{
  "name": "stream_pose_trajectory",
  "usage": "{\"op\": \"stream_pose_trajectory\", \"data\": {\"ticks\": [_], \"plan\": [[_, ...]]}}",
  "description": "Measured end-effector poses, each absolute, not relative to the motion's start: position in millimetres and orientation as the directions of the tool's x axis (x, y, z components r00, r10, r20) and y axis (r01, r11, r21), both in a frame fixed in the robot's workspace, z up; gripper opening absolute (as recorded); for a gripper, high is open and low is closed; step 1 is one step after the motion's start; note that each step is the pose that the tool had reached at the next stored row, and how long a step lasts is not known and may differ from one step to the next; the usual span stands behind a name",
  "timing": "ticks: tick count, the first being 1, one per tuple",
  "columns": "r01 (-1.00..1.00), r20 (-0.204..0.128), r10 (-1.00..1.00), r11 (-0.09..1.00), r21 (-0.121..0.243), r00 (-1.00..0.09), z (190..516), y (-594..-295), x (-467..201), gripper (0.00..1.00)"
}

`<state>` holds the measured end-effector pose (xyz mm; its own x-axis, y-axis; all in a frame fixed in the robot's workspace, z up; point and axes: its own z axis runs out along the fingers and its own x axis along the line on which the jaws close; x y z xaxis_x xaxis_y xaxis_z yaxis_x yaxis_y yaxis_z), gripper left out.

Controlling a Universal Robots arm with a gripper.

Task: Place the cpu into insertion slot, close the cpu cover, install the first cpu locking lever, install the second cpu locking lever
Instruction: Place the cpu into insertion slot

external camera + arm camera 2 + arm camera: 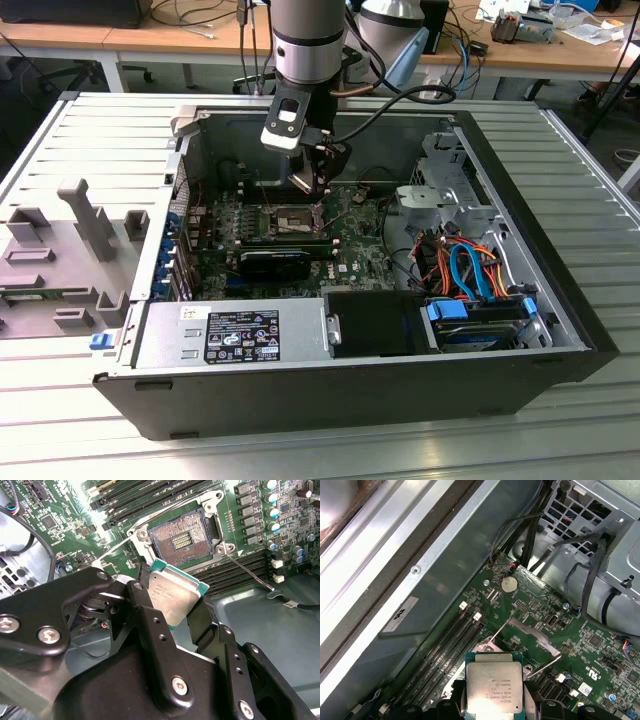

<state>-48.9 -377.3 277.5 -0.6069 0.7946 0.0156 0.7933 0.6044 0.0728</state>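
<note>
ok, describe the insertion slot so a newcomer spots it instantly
Inside the open black computer case, find the green motherboard. Around its middle, near the cpu held by the hand, sits the insertion slot: square, dark pin field, silver border, unlike the long narrow memory slots beside it.

This is an electronics lab. Beyond my fingers (150, 625) stand cable-strewn wooden desks (120, 40); below them an opened computer case (300, 400) lies on a slatted metal bench (100, 130).

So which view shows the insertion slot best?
The second wrist view: the insertion slot lies uncovered, its pin field and silver border plain, beyond the cpu in the gripper. The exterior view shows it small, below the gripper. In the first wrist view the cpu mostly hides it.
</note>
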Motion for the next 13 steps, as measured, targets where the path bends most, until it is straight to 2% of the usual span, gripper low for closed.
{"op": "stream_pose_trajectory", "data": {"ticks": [13], "plan": [[0.804,0.015,0.806,0.590,0.073,-0.592,277.3,-377.3,-48.9,0.54]]}}
